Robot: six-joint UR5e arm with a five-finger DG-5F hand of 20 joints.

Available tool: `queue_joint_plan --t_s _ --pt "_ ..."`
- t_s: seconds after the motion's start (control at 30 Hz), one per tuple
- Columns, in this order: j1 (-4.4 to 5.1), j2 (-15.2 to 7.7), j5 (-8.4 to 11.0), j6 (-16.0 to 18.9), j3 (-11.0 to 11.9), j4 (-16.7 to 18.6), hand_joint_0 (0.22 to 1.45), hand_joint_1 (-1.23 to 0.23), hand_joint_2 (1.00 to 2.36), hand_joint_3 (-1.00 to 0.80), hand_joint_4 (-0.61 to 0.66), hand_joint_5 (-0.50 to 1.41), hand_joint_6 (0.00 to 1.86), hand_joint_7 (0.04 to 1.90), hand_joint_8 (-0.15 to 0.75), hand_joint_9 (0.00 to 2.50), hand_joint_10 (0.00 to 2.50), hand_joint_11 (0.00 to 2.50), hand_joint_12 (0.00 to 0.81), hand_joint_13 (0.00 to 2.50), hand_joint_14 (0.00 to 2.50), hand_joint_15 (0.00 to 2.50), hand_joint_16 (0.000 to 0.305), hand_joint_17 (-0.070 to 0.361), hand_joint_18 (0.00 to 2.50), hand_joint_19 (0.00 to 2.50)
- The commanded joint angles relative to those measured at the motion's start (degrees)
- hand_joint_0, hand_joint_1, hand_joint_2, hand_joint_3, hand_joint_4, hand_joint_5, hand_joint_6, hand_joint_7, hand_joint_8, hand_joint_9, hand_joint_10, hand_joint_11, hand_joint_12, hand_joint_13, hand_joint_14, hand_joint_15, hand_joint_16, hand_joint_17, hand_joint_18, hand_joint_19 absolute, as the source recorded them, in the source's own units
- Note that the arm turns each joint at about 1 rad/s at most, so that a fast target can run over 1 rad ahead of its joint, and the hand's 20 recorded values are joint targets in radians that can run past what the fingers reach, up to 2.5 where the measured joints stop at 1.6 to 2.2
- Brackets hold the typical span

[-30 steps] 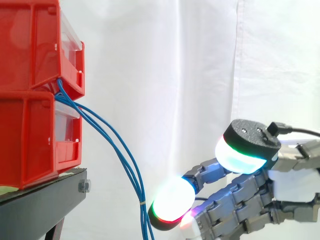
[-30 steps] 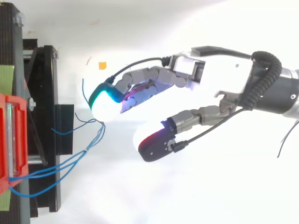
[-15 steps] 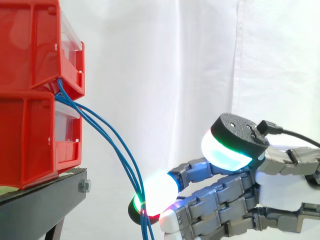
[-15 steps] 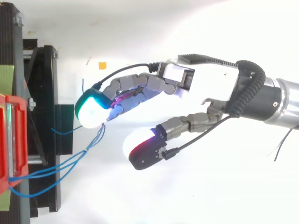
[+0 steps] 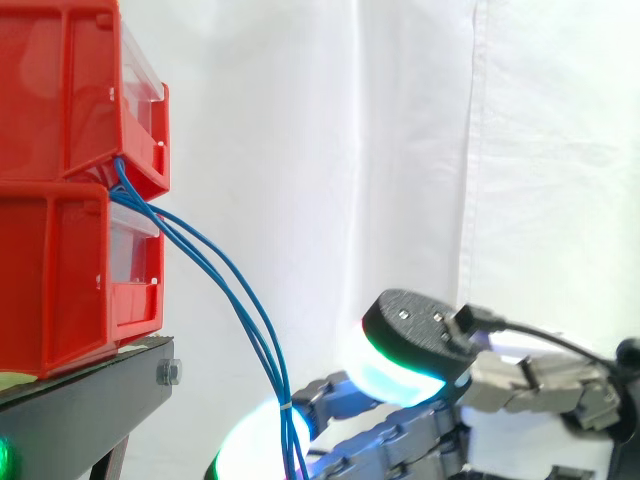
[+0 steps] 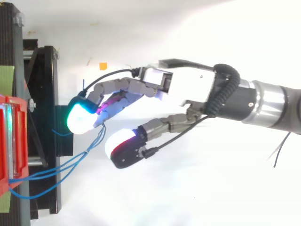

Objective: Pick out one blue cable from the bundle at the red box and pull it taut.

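Several thin blue cables (image 5: 232, 292) leave the gap between two stacked red bins (image 5: 60, 200) and sag down to the right, tied together low down. From above, the blue cables (image 6: 70, 162) run from the red bin (image 6: 7, 141) towards the hand (image 6: 183, 87). The hand reaches in from the right, open, with its fingers stretched out. Its glowing fingertips (image 6: 80, 117) lie just beyond the bundle and the thumb pad (image 6: 120, 146) sits on the near side, so the cables pass through the gap. Nothing is pinched. In the side view the hand (image 5: 400, 440) is low, its fingertip behind the bundle.
The bins rest on a black stand (image 5: 80, 410), seen from above as a dark frame (image 6: 44, 94) at the left. A white curtain hangs behind. A small orange scrap (image 6: 102, 66) lies on the white floor. Loose cable ends (image 6: 61, 133) trail near the stand.
The hand has moved left towards the stand and dropped lower, its fingertips now past the bundle. Its fingers stay spread. The cables hang as before.
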Motion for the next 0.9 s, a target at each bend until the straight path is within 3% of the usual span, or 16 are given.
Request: queue_joint_plan --t_s 0.0,0.1,0.47,0.57,0.73,0.87 --pt "-0.22 -2.7 -1.67 2.3 3.1 -0.3 0.60 -0.62 1.01 -0.41 0.29 -0.12 0.50 0.89 0.266 0.78 0.00 0.08 0.381 0.71 0.01 0.32 0.049 0.110 0.54 0.59" --pt "-0.31 -2.8 -3.08 3.6 3.7 0.1 0.60 -0.62 1.01 -0.42 0.28 -0.12 0.50 0.94 0.263 0.77 0.00 0.09 0.381 0.71 0.01 0.33 0.049 0.111 0.54 0.61" --pt "-0.57 -2.8 -4.22 4.1 3.6 2.2 0.58 -0.62 1.01 -0.43 0.26 -0.12 0.50 1.01 0.273 0.78 0.01 0.13 0.385 0.74 0.01 0.36 0.051 0.114 0.56 0.64" --pt "-0.66 -2.8 -5.28 4.4 3.6 3.5 0.64 -0.64 1.01 -0.31 0.23 -0.11 0.50 1.09 0.271 0.78 0.00 0.14 0.380 0.74 0.01 0.36 0.050 0.114 0.57 0.64" --pt "-0.66 -2.9 -6.59 4.1 3.6 4.5 0.63 -0.66 1.01 -0.31 0.22 -0.11 0.50 1.10 0.270 0.78 0.01 0.14 0.383 0.74 0.01 0.37 0.051 0.114 0.58 0.65" --pt "-0.66 -2.9 -6.59 3.1 3.6 4.9 0.63 -0.66 1.01 -0.33 0.23 -0.11 0.50 1.10 0.271 0.78 0.01 0.14 0.383 0.75 0.01 0.37 0.051 0.114 0.58 0.66"
